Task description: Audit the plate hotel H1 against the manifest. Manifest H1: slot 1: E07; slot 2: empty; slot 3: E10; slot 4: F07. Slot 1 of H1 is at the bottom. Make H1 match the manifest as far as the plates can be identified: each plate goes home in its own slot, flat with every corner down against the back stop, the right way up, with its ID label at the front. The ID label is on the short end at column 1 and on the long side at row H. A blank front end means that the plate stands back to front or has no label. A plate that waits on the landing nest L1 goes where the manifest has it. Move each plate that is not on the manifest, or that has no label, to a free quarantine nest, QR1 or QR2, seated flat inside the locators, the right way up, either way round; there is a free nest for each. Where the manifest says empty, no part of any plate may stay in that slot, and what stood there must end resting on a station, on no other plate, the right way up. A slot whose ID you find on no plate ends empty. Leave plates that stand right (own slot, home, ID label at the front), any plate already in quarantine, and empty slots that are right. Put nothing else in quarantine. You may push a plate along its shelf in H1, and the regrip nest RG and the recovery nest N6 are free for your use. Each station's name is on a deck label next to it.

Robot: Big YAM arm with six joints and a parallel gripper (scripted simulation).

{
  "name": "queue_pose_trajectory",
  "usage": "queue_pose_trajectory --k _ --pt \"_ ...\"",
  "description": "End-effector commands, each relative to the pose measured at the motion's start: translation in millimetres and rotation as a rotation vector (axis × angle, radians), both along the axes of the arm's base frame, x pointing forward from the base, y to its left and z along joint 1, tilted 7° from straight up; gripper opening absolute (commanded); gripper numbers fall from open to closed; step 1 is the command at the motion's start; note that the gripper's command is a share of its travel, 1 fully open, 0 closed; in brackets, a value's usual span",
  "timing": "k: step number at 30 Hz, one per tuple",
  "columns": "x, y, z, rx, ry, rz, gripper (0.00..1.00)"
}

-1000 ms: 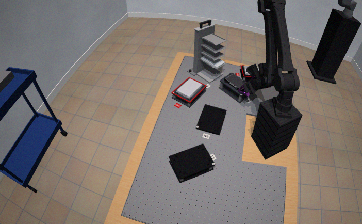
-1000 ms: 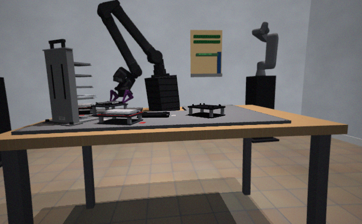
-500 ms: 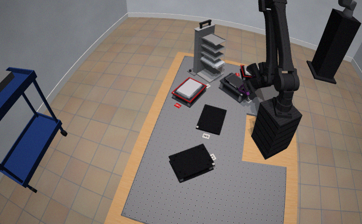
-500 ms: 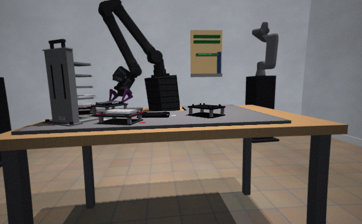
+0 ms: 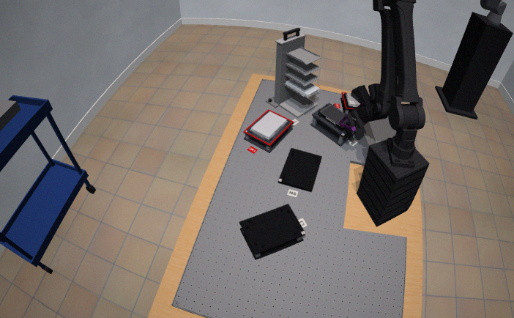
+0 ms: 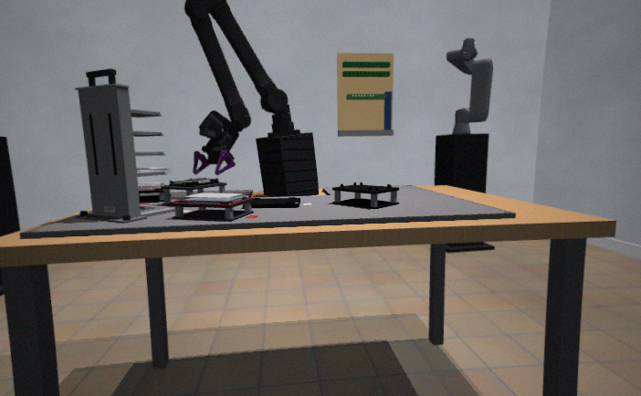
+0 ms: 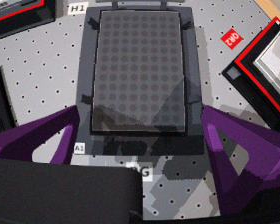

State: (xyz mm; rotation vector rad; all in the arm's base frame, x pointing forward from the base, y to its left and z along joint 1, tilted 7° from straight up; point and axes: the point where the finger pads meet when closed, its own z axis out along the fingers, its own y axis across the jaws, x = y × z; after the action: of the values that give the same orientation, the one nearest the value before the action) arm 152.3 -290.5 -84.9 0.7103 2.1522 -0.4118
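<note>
The grey plate hotel H1 [image 5: 296, 75] stands at the far end of the deck; it also shows in the side view [image 6: 111, 152]. A pale plate [image 5: 302, 89] lies on one of its lower shelves; I cannot read any labels. A dark well plate [image 7: 139, 72] [image 5: 332, 118] lies flat on a black nest in front of the hotel. My gripper [image 7: 140, 112] hovers a little above the near end of this plate, with its purple fingers [image 6: 213, 161] spread wide on either side and touching nothing. It is open and empty.
A red-edged nest [image 5: 268, 128] left of the dark plate holds a pale plate. A second red-edged nest [image 5: 350, 100] with a pale plate sits behind my arm. A flat black pad [image 5: 300, 168] and a raised black nest [image 5: 272, 230] lie nearer the front.
</note>
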Motion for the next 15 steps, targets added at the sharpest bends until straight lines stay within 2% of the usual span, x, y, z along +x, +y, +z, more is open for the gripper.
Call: queue_pose_trajectory --k 1,15 --pt "-3.4 6.8 7.1 0.001 0.006 0.005 1.0" --pt "-6.9 6.7 26.4 -0.005 0.005 0.0 1.0"
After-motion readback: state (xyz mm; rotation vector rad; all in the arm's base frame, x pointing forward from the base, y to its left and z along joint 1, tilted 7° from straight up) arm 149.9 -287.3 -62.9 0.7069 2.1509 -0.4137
